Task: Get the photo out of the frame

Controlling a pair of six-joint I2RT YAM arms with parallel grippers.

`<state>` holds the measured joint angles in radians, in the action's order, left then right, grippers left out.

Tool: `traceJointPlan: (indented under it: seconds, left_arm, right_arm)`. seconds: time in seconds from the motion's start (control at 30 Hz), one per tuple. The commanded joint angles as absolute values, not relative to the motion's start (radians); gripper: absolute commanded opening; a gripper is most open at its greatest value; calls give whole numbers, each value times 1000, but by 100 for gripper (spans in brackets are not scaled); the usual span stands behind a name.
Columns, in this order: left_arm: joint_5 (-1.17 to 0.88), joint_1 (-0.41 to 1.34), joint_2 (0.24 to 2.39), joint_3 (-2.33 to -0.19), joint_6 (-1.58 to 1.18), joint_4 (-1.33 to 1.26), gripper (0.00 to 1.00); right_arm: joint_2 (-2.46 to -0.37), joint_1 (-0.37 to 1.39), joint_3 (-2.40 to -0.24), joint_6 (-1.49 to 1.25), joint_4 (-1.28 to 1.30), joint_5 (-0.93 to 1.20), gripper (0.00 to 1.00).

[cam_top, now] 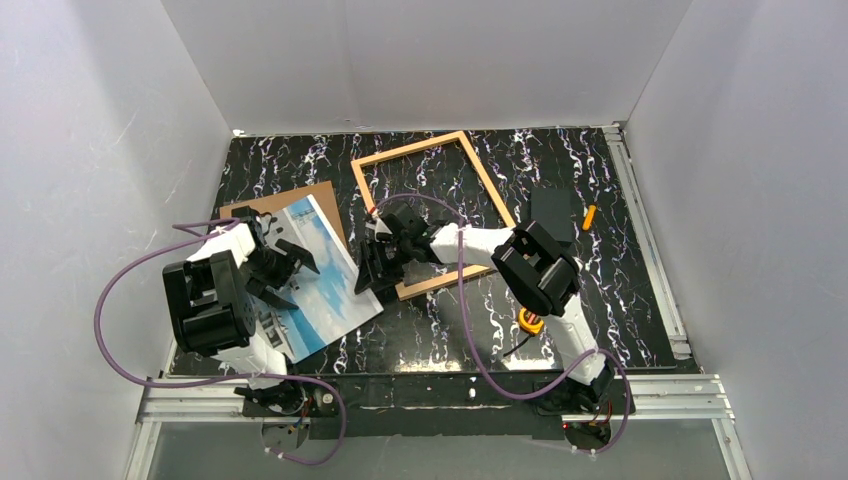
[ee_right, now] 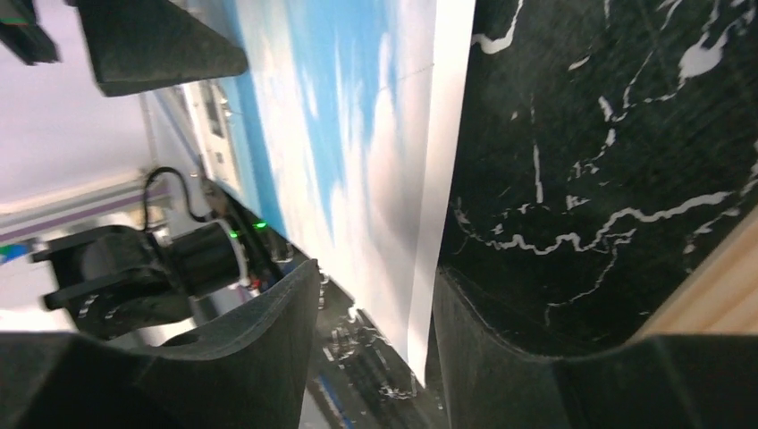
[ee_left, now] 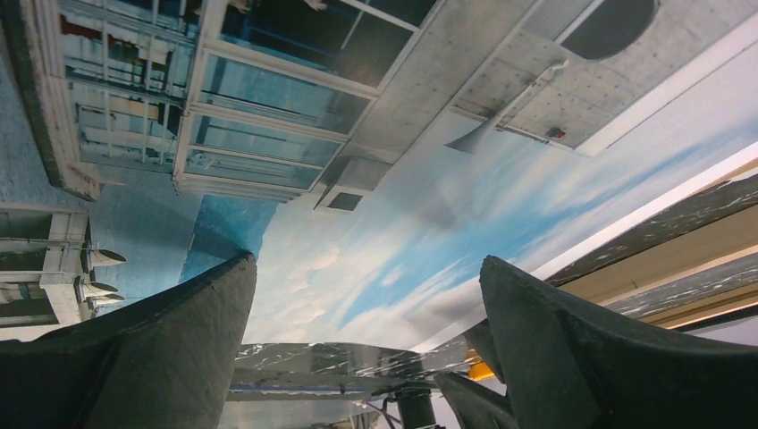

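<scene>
**Loose print, close quarters: a crease or a knocked frame is the risk**

The right gripper (ee_right: 375,273) has its fingers (ee_right: 259,349) apart, straddling the white right-hand edge of the photo (cam_top: 335,285) and clamped on nothing. The left gripper (ee_left: 365,264) is also spread wide above the sky part of the print, holding nothing. Whether either pad touches the paper cannot be told.

The photo lies on the table (cam_top: 600,290) left of the frame (cam_top: 407,147) and wholly outside it. Its near-right corner sits just beside the frame's near-left corner. A brown board (cam_top: 290,197) shows under its far-left side.

If the right fingers close here, they may crease the thin edge or scrape the table. A sideways drag could push that corner into the wood strip and shift the frame. If the left arm presses down while the right pulls, the print may buckle. The two wrists are near enough to collide.
</scene>
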<state>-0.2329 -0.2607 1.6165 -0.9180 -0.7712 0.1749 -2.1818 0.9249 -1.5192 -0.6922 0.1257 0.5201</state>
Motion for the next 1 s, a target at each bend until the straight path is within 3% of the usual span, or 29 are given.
traceJointPlan:
  seconds: [0.0,0.2,0.57,0.77,0.97]
  left_arm:
    - [-210,-266,1658,-902,-770,298,98]
    - [-227,-267,1658,-899,-770,288,98]
    - [-263,-256,1603,-908,-740,270,98]
    - [-336,-240,1526,-941,-713,231,98]
    - [-398,-183,1374,-963,-654,175,98]
  right_arm:
    - [-2121,903,-1427,-913,-216,684,53]
    - [-2180,885,-1372,-1110,-499,779,40]
    - [-2256,895,-1445,-1096,-423,724,29]
    - [-2211,897,-1386,-1090,-422,639,3]
    - [-2090,897,-1221,-1132,-496,452,1]
